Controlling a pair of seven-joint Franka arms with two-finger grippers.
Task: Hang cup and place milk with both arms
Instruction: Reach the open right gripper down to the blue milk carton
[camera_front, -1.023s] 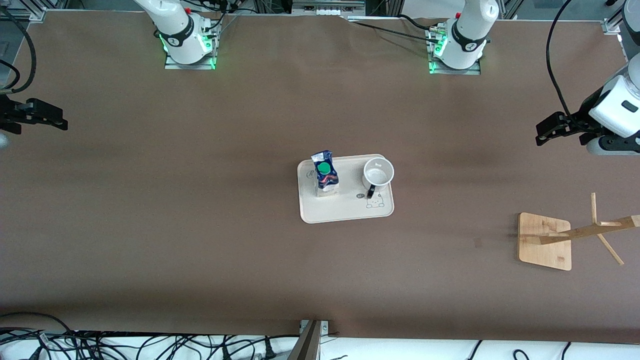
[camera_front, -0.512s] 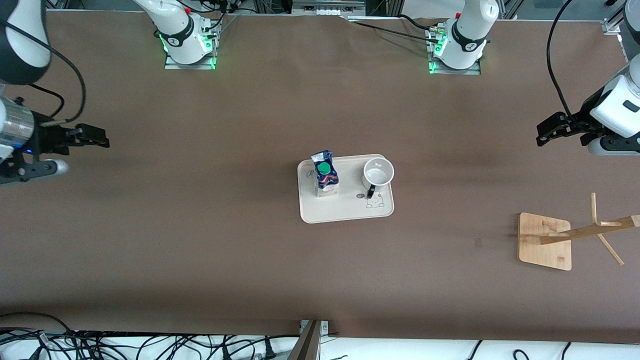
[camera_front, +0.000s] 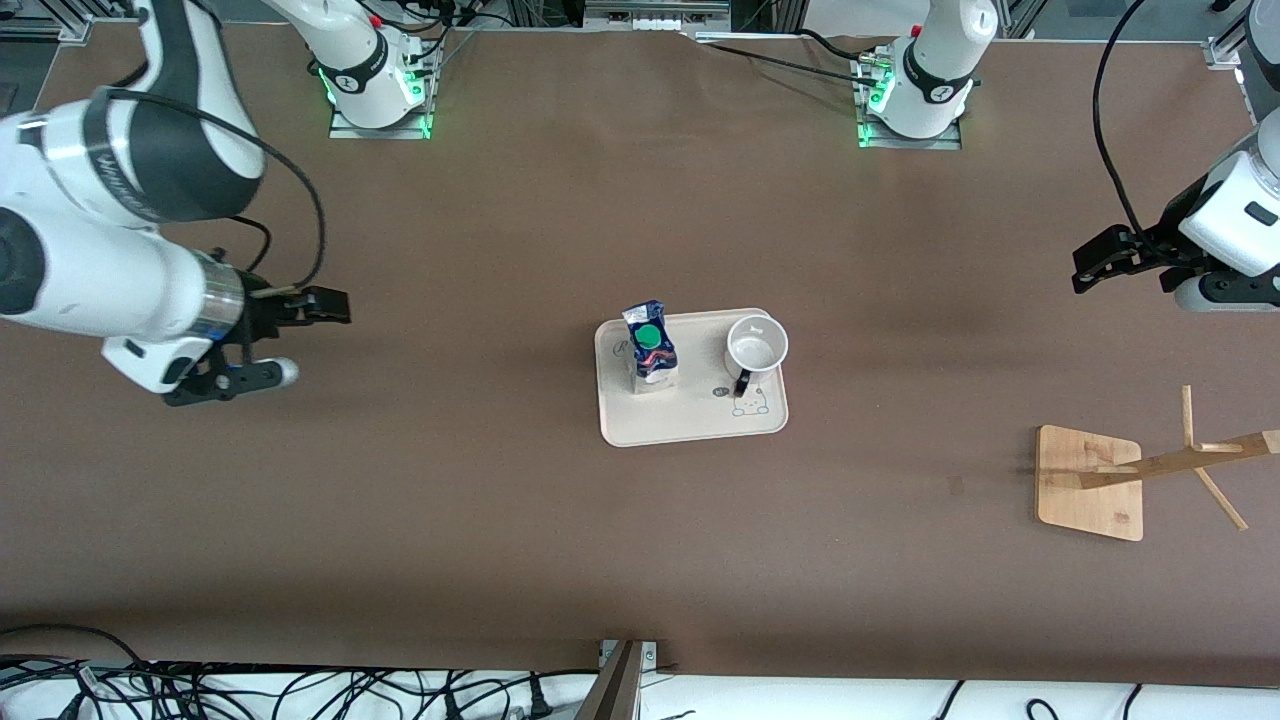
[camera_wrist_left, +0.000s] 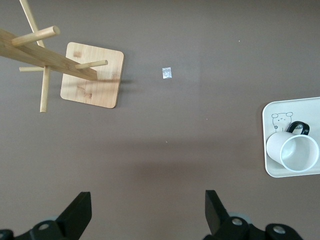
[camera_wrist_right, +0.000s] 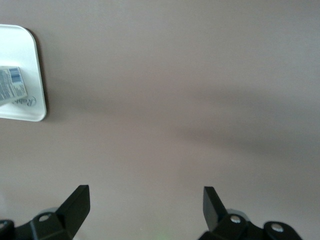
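Fingers of the right gripper (camera_wrist_right: 142, 212) stand wide apart with nothing between them, above bare brown table (camera_front: 480, 520) toward the right arm's end; in the front view that gripper (camera_front: 325, 305) points toward the tray from well off, at the end of a white arm with dark joint bands. Fingers of the left gripper (camera_wrist_left: 147, 215) are spread wide as well and hold nothing, over bare table near the left arm's end, and from the front this gripper (camera_front: 1085, 268) hangs well apart from everything on the table. Out from the grippers, in the middle of the table, lies a cream tray (camera_front: 690, 425) with rounded corners. On it stands the milk (camera_front: 650, 350), upright, green cap up, at the tray's end toward the right arm. The cup (camera_front: 756, 347) stands upright and empty on the same tray at the end toward the left arm, its black handle turned toward the front camera; a small bear drawing is printed on the tray just beside that handle. Near the left arm's end, nearer the front camera than the tray, stands a wooden cup rack (camera_front: 1090, 482) on a square base, its pegs bare.
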